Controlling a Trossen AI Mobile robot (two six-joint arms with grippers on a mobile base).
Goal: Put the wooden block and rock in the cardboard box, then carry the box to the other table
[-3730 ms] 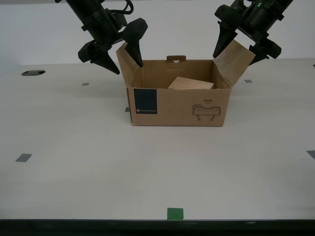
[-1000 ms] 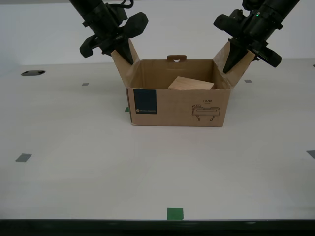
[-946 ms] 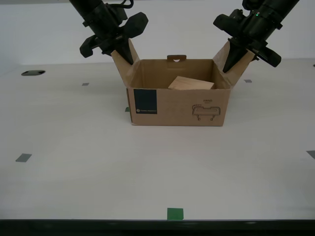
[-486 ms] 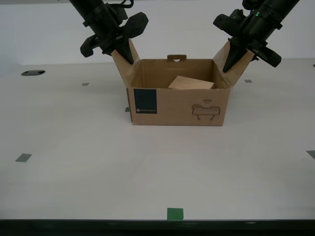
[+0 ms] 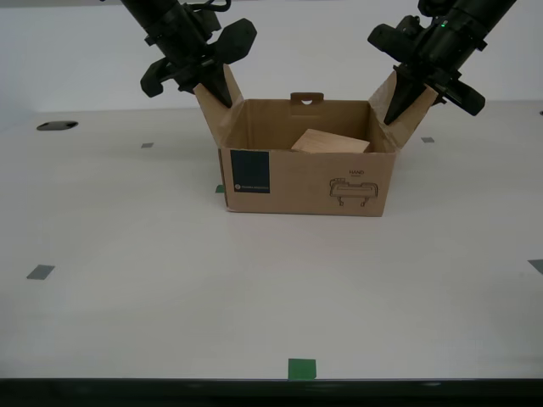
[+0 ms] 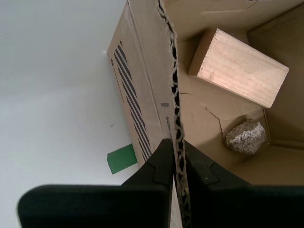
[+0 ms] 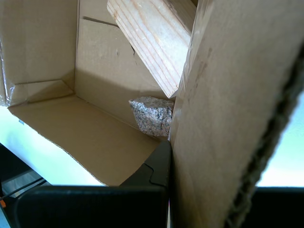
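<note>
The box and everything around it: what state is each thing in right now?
Box: open, flaps up, on the table.
Block: inside the box, tilted.
Rock: inside the box, on its floor.
First gripper: fingers shut on a box flap.
Second gripper: fingers shut on a box flap.

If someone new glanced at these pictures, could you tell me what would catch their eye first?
The cardboard box mid-table, with a black gripper clamped on each raised side flap: my second gripper and my first gripper. Inside lie the wooden block and, beside it, the rock.
</note>
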